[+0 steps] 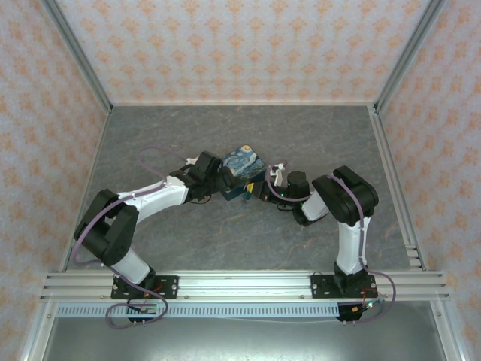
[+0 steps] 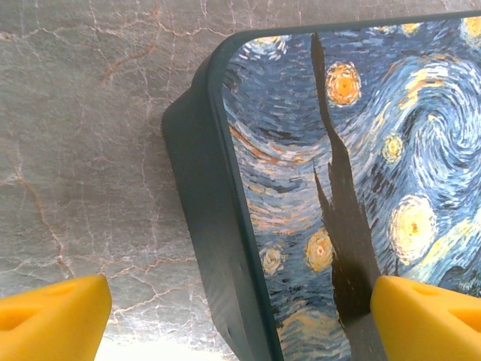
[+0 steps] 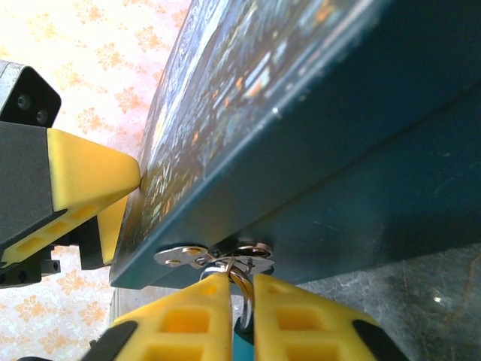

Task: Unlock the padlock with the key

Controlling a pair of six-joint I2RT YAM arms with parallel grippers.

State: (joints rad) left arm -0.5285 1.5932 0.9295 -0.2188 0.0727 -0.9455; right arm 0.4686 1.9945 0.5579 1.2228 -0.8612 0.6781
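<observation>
Yellow fingers (image 3: 301,323) of my right claw (image 3: 239,284) pinch nearly shut on the padlock (image 3: 242,346), teal body between them, metal ring (image 3: 252,250) at the lower edge of the starry-night box (image 3: 338,150). My left claw (image 2: 240,331) gapes wide: one finger on the box's lid, the other over the tabletop (image 2: 90,150) beside it.

Grey marbled tabletop (image 1: 188,248), pale walls with orange floral pattern (image 1: 240,45), aluminium frame rails (image 1: 248,282)

Top external: high, behind the arm bases (image 1: 146,286), tilted down over the whole table (image 1: 248,241). Left wrist: very near, looking down on the lid of the printed box (image 2: 293,150). Right wrist: very near, low, looking along its side wall. Box common to all three.
</observation>
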